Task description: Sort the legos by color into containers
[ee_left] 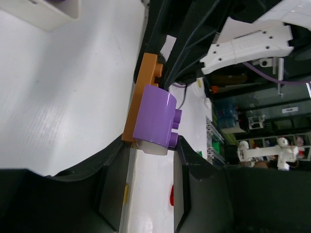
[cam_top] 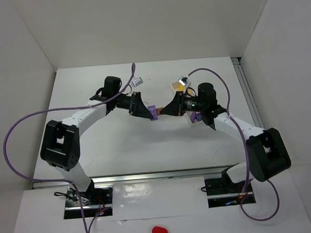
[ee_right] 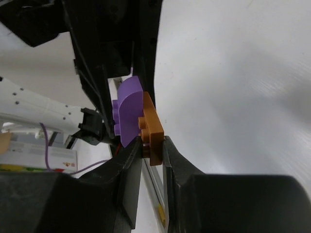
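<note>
A small white label (ee_left: 291,110) sits far back in the left wrist view, but it is too blurry to read.

The left claw (ee_left: 154,145) is letting go of the purple brick (ee_left: 155,121). The bottom end of that brick sits between its two fingers (ee_left: 116,194). The brick has a round top, and its bumps stick out to one side.

The orange-brown brick (ee_right: 153,131) is stuck flat against the purple brick. The right claw (ee_right: 153,145) is closed tight on it, so its lower end is squeezed between that claw's fingers (ee_right: 172,167). Each claw is at one brick, and the two bricks are joined, right between the two claw tips.

Both arms bend in from the sides and meet over the middle of the table (cam_top: 120,150). The claws point at each other, tip to tip.

The white tray (cam_top: 175,86) lies just past the right claw, farther from the arm bases, with a bit of yellow showing in it. Another purple brick (cam_top: 196,117) lies in the tray close behind the right claw, beside its wrist.
</note>
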Controlling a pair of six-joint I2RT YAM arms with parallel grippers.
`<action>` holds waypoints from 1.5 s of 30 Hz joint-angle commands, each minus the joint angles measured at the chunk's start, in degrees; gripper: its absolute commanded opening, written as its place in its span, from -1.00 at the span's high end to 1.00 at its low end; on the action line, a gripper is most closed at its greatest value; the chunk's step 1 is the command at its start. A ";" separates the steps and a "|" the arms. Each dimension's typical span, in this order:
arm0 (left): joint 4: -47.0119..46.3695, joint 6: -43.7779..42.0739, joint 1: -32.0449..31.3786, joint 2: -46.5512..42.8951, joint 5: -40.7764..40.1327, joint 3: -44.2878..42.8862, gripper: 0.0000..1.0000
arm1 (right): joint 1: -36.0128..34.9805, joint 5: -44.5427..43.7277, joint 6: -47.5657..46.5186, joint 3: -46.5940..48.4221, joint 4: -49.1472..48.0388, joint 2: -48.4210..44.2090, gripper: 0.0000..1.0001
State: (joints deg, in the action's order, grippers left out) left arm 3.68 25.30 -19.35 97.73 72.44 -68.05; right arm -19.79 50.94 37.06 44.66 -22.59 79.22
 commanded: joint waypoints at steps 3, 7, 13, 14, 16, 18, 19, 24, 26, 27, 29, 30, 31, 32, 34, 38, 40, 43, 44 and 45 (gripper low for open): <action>11.60 -6.58 -0.07 -0.61 -10.12 -5.16 -0.70 | -3.49 -17.73 -4.79 4.90 11.65 -1.53 0.95; 12.66 -7.11 0.46 -2.11 -17.05 -5.16 -1.00 | -4.73 -33.95 -6.21 6.93 21.52 -3.54 0.98; 12.40 -2.37 -0.06 -5.44 -27.07 -4.02 -0.72 | -8.32 -45.46 -6.21 8.25 26.98 -5.22 1.00; 11.44 -1.05 -1.03 -6.14 -30.40 -4.02 -0.63 | -8.86 -46.18 -6.73 8.25 26.98 -5.22 1.00; 11.43 0.36 -2.35 -6.15 -34.46 -4.02 -0.68 | -10.43 -47.76 -6.74 9.38 28.03 -5.22 1.00; 10.73 2.55 -3.15 -6.15 -36.50 -4.02 -0.80 | -11.23 -48.39 -7.35 9.91 28.56 -4.69 1.00; 10.04 3.17 -3.15 -5.28 -36.50 -4.02 -0.86 | -11.23 -48.91 -7.35 10.44 28.57 -4.69 1.00; 10.12 4.41 -5.69 -1.85 -38.68 -6.13 -0.92 | -12.46 -49.44 -7.97 10.97 29.09 -4.07 1.00; 10.12 5.02 -5.69 -1.15 -39.22 -6.13 -0.79 | -12.46 -49.44 -8.49 11.50 29.62 -4.07 1.00; 10.12 5.02 -5.69 -1.14 -39.22 -6.13 -0.79 | -12.46 -49.44 -8.49 11.50 29.62 -4.07 1.00; 9.59 5.54 -5.69 -0.61 -39.22 -6.66 -0.79 | -13.08 -48.92 -8.49 12.02 29.62 -4.07 1.00; 9.59 5.55 -5.69 -0.01 -39.22 -6.66 -0.79 | -13.08 -48.92 -8.49 12.02 29.62 -4.07 1.00; 9.59 5.55 -5.69 0.00 -39.22 -7.35 -0.79 | -13.08 -48.92 -8.49 12.02 29.62 -4.07 1.00; 9.59 5.55 -5.69 0.70 -39.22 -7.36 -0.79 | -13.60 -48.39 -8.49 12.02 29.62 -4.07 1.00; 9.06 5.55 -5.69 1.41 -37.91 -7.89 -0.74 | -13.61 -48.39 -9.02 12.02 29.62 -4.07 1.00; 5.90 6.34 -5.69 2.46 -36.06 -7.89 -0.51 | -13.61 -47.86 -9.55 13.16 30.67 -3.55 1.00; 5.28 6.34 -5.69 3.51 -35.44 -7.89 -0.32 | -13.61 -47.25 -10.07 13.17 30.68 -3.55 1.00; 5.28 6.34 -6.22 4.04 -34.74 -8.94 -0.21 | -13.61 -47.25 -10.08 13.17 30.68 -3.55 1.00; 5.28 6.34 -6.22 4.57 -34.22 -8.94 -0.24 | -13.61 -47.25 -10.08 13.17 30.68 -3.55 1.00; 5.28 6.34 -6.22 4.57 -34.21 -8.94 -0.30 | -13.61 -46.72 -10.08 13.17 30.68 -3.55 1.00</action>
State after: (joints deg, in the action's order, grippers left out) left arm 10.98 31.68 -25.45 101.27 36.56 -74.89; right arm -32.88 3.64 27.79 54.87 8.25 76.31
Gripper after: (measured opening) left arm 0.632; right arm 0.254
